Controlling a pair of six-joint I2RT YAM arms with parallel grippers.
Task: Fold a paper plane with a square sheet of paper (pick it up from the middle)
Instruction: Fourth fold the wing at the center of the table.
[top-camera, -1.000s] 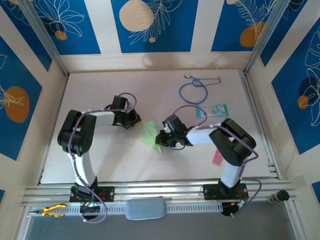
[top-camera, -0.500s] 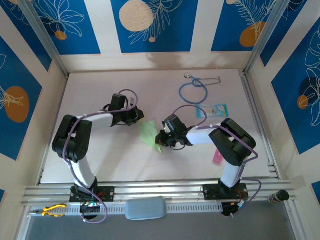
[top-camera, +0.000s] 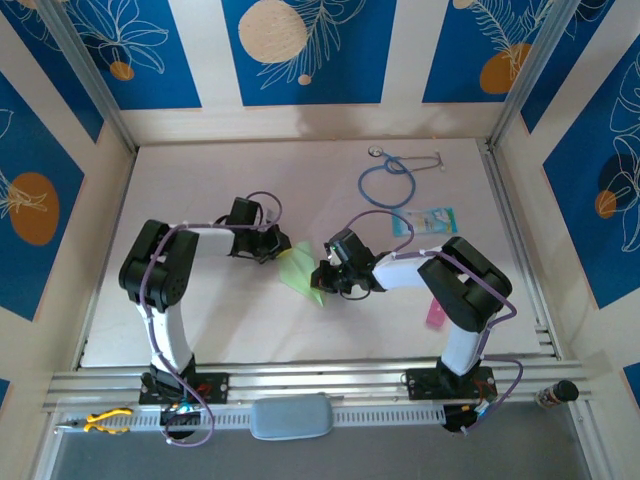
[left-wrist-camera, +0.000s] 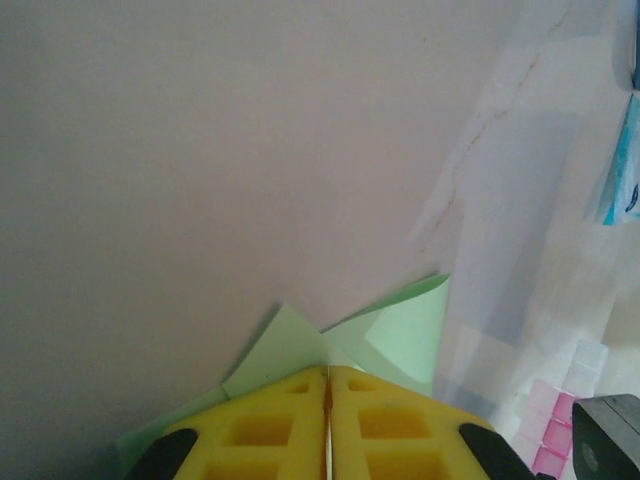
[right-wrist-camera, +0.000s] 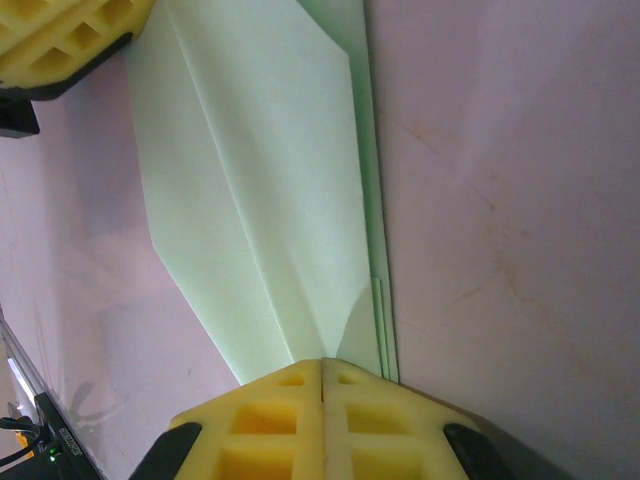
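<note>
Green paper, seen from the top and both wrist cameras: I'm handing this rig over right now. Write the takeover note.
Left gripper: jaws slightly open, tips at the paper's far-left end; whether a layer is pinched cannot be told.
Right gripper: jaws shut, tips at the paper's near-right end.
Green paper: flat on the table between the two grippers.
Done: folded into a long narrow shape with layered creases.
Left: probably the last folds to finish the plane.

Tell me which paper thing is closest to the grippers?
The green paper, lying between the left gripper and right gripper. The pink strip and teal card lie farther right.
</note>
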